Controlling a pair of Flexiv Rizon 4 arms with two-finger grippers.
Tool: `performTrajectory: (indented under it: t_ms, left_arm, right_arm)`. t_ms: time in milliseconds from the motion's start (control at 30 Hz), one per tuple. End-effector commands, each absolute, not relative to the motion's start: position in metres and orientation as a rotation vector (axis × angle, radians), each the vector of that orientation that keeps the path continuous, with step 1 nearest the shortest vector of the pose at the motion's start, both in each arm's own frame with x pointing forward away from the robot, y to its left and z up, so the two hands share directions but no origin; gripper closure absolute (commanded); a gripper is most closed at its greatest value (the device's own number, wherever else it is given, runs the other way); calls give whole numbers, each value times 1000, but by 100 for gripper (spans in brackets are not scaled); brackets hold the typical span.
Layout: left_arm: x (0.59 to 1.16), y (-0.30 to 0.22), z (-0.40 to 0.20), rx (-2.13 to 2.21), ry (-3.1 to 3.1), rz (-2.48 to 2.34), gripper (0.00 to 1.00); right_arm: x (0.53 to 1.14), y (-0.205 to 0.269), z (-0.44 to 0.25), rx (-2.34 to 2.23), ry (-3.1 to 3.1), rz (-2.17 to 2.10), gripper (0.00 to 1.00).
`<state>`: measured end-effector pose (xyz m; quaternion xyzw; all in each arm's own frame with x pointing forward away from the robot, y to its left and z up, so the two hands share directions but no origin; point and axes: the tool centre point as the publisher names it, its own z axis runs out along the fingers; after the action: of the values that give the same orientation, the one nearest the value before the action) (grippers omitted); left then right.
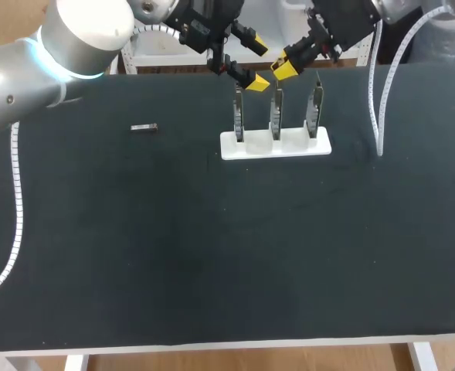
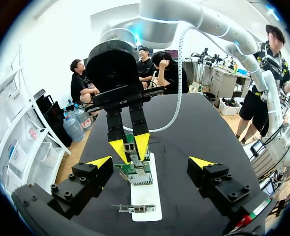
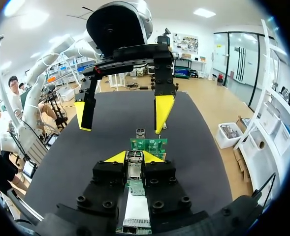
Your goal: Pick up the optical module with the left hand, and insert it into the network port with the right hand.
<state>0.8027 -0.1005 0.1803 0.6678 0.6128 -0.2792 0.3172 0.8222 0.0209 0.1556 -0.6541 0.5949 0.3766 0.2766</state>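
Observation:
A small silver optical module point(image 3: 134, 166) sits between the yellow tips of my right gripper point(image 3: 134, 157), which is shut on it. That gripper point(image 1: 283, 69) hangs just above the middle of three upright circuit boards point(image 1: 276, 114) on a white base point(image 1: 235, 147). The green port board point(image 3: 148, 144) stands directly ahead of the held module. My left gripper point(image 1: 256, 62) hovers close beside it at the back of the table, open and empty, with its tips point(image 2: 150, 162) spread wide either side of the boards. A second silver module point(image 1: 144, 127) lies flat on the black mat to the left.
The white base point(image 2: 147, 201) carries the boards near the table's far edge. A white ribbed cable point(image 1: 378, 116) hangs from my right arm down to the mat, right of the base.

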Motion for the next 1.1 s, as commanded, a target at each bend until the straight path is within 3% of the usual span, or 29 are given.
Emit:
performTrajectory:
  t_ms: [33,1100]
  left_arm:
    - [802,-101,181,1758,1617,-731,0]
    - [802,-101,181,1758,1617,-731,0]
  right_arm:
    - [831,22,157,-1789,1581,1047,100]
    - [833,24,153,-1804,1581,1063,100]
